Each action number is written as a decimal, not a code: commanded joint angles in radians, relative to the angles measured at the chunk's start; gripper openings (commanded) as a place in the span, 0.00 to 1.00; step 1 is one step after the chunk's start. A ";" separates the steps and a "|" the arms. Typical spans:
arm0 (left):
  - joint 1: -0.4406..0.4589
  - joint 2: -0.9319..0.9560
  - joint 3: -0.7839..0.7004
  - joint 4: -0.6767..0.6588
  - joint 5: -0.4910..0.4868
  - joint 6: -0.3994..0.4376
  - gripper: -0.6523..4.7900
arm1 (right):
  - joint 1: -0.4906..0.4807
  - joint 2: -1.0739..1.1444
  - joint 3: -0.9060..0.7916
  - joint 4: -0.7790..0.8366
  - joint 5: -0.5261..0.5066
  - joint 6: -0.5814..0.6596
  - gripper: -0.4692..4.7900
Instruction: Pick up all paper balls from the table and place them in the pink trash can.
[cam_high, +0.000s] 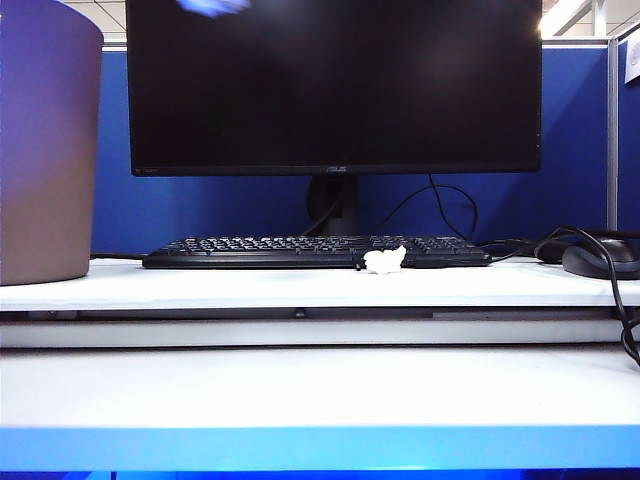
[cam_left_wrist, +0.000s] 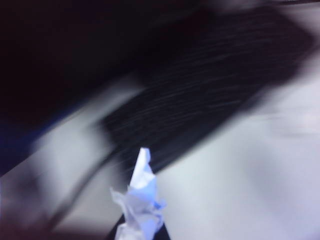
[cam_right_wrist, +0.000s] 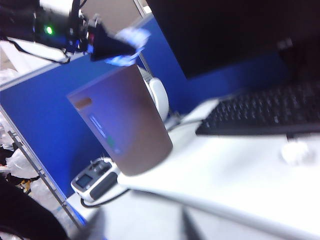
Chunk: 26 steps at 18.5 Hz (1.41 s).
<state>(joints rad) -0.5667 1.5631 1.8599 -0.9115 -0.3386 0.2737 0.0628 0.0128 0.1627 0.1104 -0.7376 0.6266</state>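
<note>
My left gripper (cam_left_wrist: 140, 233) is shut on a white paper ball (cam_left_wrist: 141, 197), and the view around it is smeared. From the right wrist view, the left gripper (cam_right_wrist: 107, 45) hangs with that ball (cam_right_wrist: 129, 40) just above the rim of the pink trash can (cam_right_wrist: 125, 125). In the exterior view the held ball (cam_high: 213, 5) is a blur at the top edge, right of the trash can (cam_high: 45, 150). Another white paper ball (cam_high: 385, 260) lies on the table (cam_high: 250, 285) in front of the keyboard, also seen as a paper ball (cam_right_wrist: 295, 152). My right gripper (cam_right_wrist: 142, 231) is off the table's front, its blurred fingers apart and empty.
A black keyboard (cam_high: 315, 250) and a large monitor (cam_high: 335, 85) stand behind the lying ball. A mouse (cam_high: 600, 262) with cables sits at the right. A white device with a small screen lies beside the trash can. A blue partition (cam_high: 550, 180) closes the back.
</note>
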 joint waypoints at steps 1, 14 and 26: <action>0.112 -0.078 0.002 -0.074 -0.020 -0.031 0.11 | 0.002 0.000 0.003 0.071 -0.035 0.002 0.15; 0.415 -0.151 0.000 -0.116 -0.013 -0.054 0.25 | 0.002 0.000 0.003 0.101 -0.128 0.003 0.08; 0.415 -0.115 0.000 -0.074 0.000 -0.034 0.81 | 0.014 0.000 0.003 0.113 -0.145 0.014 0.08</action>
<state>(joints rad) -0.1516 1.4467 1.8587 -1.0069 -0.3222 0.2390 0.0753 0.0116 0.1627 0.2058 -0.8791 0.6365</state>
